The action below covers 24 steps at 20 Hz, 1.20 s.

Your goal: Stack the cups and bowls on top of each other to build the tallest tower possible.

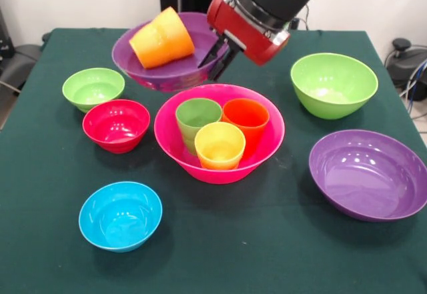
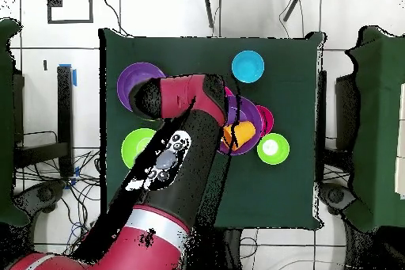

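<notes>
We see bright, even light from above; soft shadows sit under the bowls on the green table (image 1: 267, 254), and white glare streaks the purple bowl (image 1: 369, 174).

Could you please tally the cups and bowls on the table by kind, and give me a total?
Cups: 4 (green, red-orange, yellow-orange, orange)
Bowls: 7 (hot-pink, two purple, two light-green, red, blue)
Total: 11

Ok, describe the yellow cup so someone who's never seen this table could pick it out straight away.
Find the large hot-pink bowl in the middle of the green table. Three cups stand upright inside it; the yellow cup is the one at the front, ahead of the green cup and the red-orange cup.
</notes>
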Each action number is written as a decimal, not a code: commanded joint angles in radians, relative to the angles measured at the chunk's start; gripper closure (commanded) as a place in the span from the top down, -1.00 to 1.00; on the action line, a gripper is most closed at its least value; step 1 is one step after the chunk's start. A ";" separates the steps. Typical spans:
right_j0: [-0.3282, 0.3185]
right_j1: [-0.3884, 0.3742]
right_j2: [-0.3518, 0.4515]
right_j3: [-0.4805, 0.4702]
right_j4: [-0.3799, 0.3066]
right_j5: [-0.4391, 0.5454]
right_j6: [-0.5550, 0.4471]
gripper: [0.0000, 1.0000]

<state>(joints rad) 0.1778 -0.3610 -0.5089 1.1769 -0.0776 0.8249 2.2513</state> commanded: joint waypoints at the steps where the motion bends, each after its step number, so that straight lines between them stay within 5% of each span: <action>1: -0.021 -0.039 0.064 -0.091 -0.013 0.082 -0.008 -1.00; 12: -0.082 -0.001 0.176 -0.117 0.033 -0.020 0.005 -1.00; 24: -0.058 0.050 0.178 -0.114 0.060 -0.052 0.108 -1.00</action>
<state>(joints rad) 0.1150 -0.3620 -0.4616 1.0781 -0.0419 0.8207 2.2513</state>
